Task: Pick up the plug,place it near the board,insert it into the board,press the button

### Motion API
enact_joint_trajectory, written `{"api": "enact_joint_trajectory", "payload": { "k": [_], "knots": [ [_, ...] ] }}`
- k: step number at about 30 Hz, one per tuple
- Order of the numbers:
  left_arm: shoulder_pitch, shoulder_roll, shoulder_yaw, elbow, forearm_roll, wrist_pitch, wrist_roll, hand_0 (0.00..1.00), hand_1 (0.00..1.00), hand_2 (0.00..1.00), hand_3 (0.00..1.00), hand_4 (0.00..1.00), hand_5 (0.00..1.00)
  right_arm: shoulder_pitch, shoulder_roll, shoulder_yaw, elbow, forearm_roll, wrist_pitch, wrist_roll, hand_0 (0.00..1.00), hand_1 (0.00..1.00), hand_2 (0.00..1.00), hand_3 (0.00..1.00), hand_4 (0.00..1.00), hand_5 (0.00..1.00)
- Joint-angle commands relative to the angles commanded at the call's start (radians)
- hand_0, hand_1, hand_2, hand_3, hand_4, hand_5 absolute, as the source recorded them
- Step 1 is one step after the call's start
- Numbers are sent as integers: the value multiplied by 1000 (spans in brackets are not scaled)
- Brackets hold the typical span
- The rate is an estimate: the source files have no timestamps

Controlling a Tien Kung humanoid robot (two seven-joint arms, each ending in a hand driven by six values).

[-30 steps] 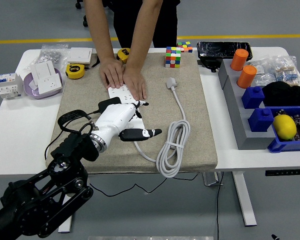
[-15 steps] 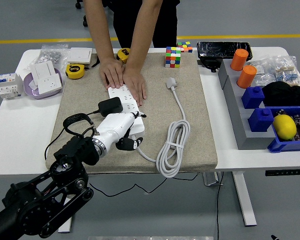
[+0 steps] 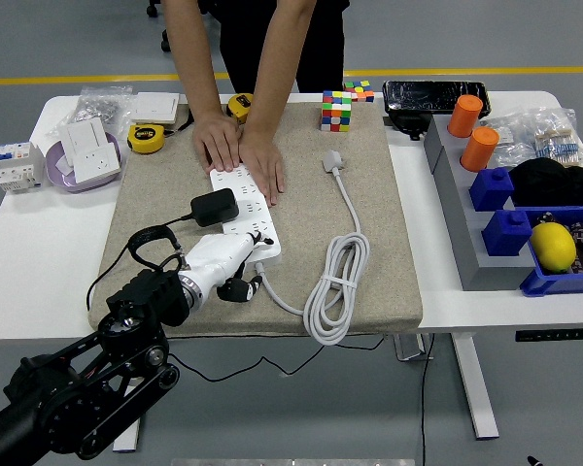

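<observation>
On beige mat [image 3: 389, 262], curled left hand [image 3: 235, 264] touches board [image 3: 245, 209]; person's hands [image 3: 241, 150] steady it.

A person's two hands [image 3: 241, 150] press flat on the far end of the white power strip [image 3: 241, 206] lying on the beige felt mat [image 3: 379, 233]. A black boxy adapter plug [image 3: 215, 206] sits on the strip — at its 5 o'clock, the left robot hand [image 3: 235, 277], fingers curled, rests empty by the strip's near end.
</observation>
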Motion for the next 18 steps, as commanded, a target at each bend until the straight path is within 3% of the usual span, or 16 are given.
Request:
{"api": "enact_joint_trajectory", "payload": {
  "k": [10,18],
  "knots": [
    [12,40,-15,-33,-7,-7,1,159,51,146,866,627,2,-3,0,4,0,-1,0,0,835,751,759,790,998,954],
    [16,41,-12,-25,-9,-7,-1,161,51,147,860,621,2,-1,0,2,0,2,0,1,835,750,759,790,998,955]
  ]
}}
